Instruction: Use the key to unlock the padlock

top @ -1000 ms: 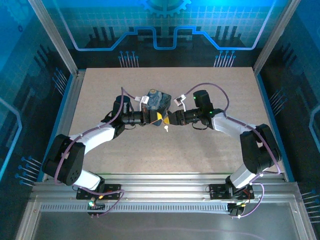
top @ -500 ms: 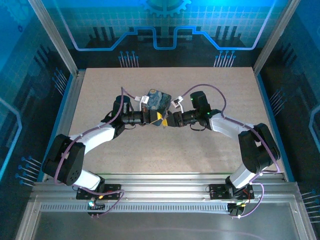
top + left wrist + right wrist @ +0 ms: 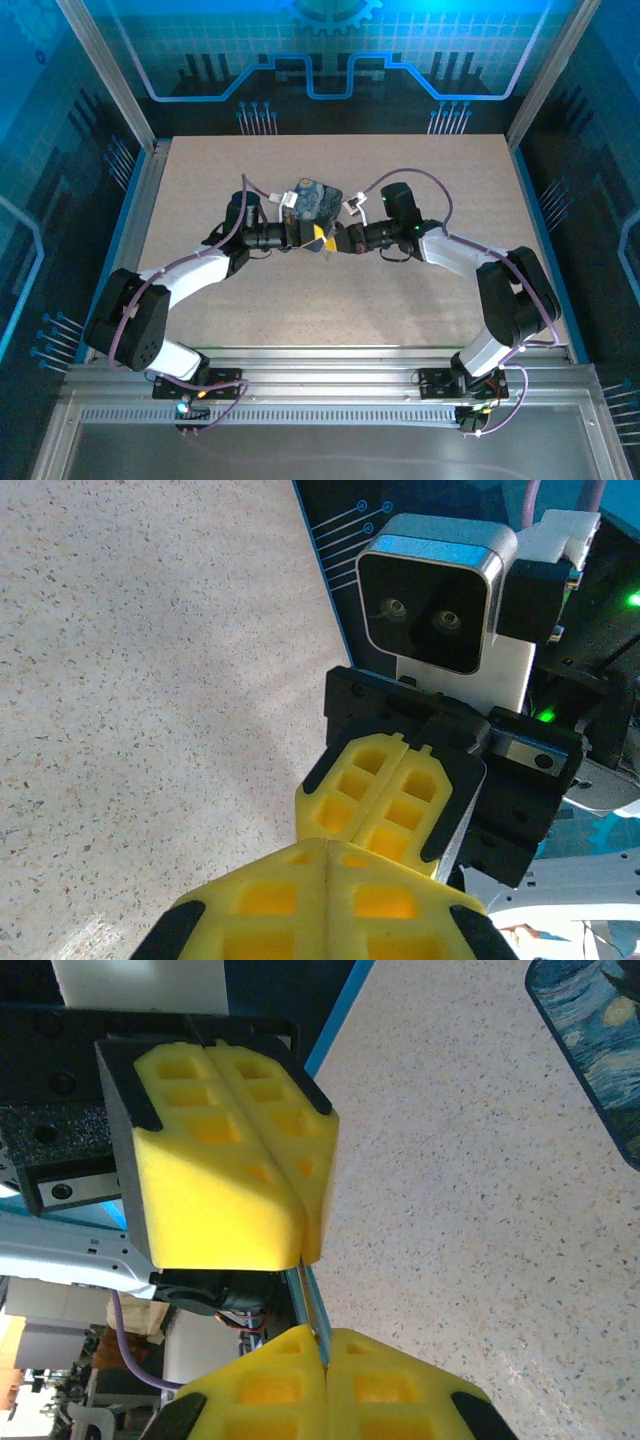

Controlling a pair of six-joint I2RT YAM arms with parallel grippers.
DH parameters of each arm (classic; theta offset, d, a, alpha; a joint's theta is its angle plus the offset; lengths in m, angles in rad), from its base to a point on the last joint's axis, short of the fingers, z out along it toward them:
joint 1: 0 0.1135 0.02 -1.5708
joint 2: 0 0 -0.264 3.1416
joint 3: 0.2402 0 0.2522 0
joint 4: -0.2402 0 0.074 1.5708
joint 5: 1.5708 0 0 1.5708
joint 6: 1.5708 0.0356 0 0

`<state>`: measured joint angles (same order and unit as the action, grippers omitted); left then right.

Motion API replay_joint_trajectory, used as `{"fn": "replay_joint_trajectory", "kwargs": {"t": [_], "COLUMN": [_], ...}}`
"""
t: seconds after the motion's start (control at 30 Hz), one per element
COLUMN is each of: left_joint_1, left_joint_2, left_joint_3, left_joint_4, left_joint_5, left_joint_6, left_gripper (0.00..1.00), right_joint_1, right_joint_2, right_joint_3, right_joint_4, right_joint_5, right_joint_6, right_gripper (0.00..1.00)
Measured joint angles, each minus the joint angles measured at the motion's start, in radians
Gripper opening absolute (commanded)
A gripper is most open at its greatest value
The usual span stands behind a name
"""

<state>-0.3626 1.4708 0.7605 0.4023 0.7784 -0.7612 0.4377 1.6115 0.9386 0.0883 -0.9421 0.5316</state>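
Over the middle of the table my left gripper [image 3: 312,237] and right gripper [image 3: 333,240] meet tip to tip, both with their yellow pads pressed together. In the right wrist view a thin pale metal strip, the key [image 3: 310,1302] seen edge-on, runs from the seam of the left gripper [image 3: 301,1248] down into the seam of my right gripper [image 3: 323,1338]. In the left wrist view the left gripper [image 3: 328,846] touches the right gripper's pads [image 3: 385,800], hiding the key. The padlock is out of view.
A dark blue tin [image 3: 315,198] with a swirling painted lid lies on the speckled tabletop just behind the grippers, and its corner shows at the right wrist view's edge [image 3: 590,1040]. Blue walls and a metal frame [image 3: 130,200] enclose the table.
The right gripper has closed with its tip against the left gripper. The small pale piece that hung below the left gripper a second ago still shows faintly.
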Motion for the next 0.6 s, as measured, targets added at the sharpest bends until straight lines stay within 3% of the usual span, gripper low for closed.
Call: {"fn": "replay_joint_trajectory", "kwargs": {"t": [0.1,0.23,0.37,0.43,0.6], "left_joint_1": [0.000,0.003,0.004,0.000,-0.069], "left_joint_2": [-0.001,-0.016,-0.039,-0.041,-0.016], "left_joint_3": [-0.002,-0.002,0.011,0.055,0.239], "left_joint_4": [-0.001,-0.027,-0.147,-0.278,-0.612], "left_joint_5": [0.000,-0.034,-0.122,-0.219,-0.572], "left_joint_6": [0.003,0.011,0.050,0.099,0.221], "left_gripper": [0.16,0.50,0.67,0.77,0.89], "right_joint_1": [0.000,-0.011,-0.039,-0.060,-0.102], "right_joint_2": [-0.014,-0.035,-0.037,-0.037,-0.041], "right_joint_3": [-0.011,-0.022,-0.023,-0.023,-0.023], "right_joint_4": [-0.002,-0.031,-0.094,-0.139,-0.220], "right_joint_5": [0.010,0.021,0.045,0.066,0.123], "right_joint_6": [-0.007,-0.028,-0.063,-0.082,-0.111], "right_gripper": [0.00,0.00,0.00,0.00,0.00]}}
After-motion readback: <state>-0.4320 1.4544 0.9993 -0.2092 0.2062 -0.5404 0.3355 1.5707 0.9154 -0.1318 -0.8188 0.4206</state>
